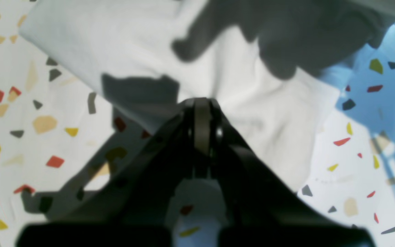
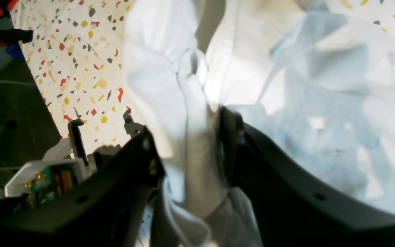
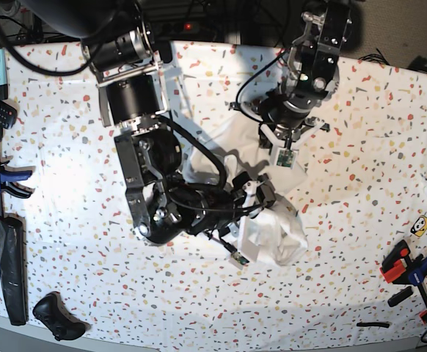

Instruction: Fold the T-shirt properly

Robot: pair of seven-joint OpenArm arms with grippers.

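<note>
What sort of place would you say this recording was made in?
Probably a robotics lab or workshop: two robot arms work over a speckled tabletop, with clamps with red and blue parts at its edge and a black cable looping above.

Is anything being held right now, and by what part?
The T-shirt: a bunched fold sits between the right end effector's fingers; whether it's gripped is unclear.

Well apart from the left gripper, we see a panda picture and red-and-blue clamp; beyond the right gripper, a blue-and-black clamp.
</note>
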